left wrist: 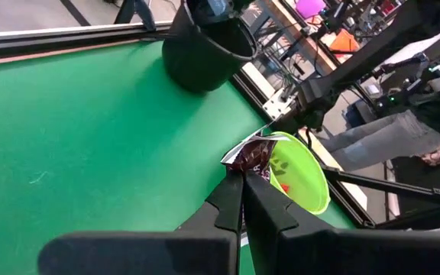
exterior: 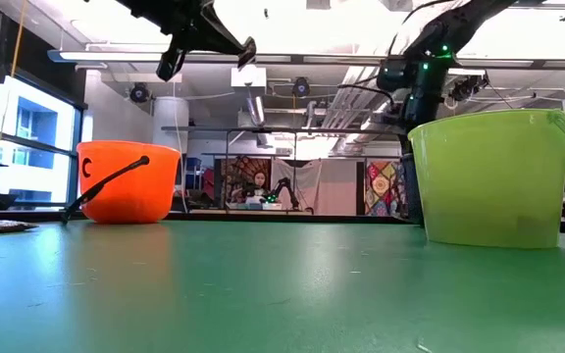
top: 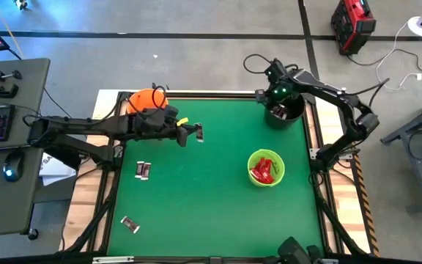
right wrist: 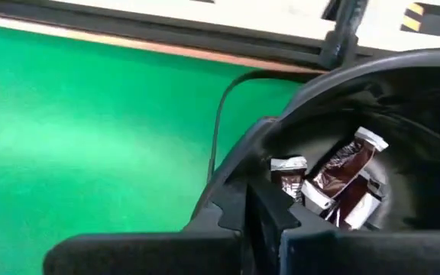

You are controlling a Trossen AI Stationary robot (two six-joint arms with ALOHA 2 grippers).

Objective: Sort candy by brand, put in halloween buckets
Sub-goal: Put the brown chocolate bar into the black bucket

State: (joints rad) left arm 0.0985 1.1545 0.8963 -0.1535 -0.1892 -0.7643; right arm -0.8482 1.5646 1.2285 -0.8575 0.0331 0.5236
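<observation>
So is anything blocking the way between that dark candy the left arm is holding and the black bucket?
Nothing visible. The left gripper pinches a dark brown wrapped candy above open green table; the round black plastic bucket lies across bare surface, with the right gripper at its rim.

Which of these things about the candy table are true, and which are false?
1. The lime green plastic bucket holds red-wrapped candies. True.
2. The left gripper is empty. False: its jaws are shut on a dark brown-wrapped candy.
3. The round black plastic bucket has dark-wrapped candies inside. True.
4. The right gripper is down by the orange plastic bucket. False: it is over the black bucket, jaws shut.
5. No candy lies on the green table. False: a few wrapped pieces lie on its left side.
</observation>
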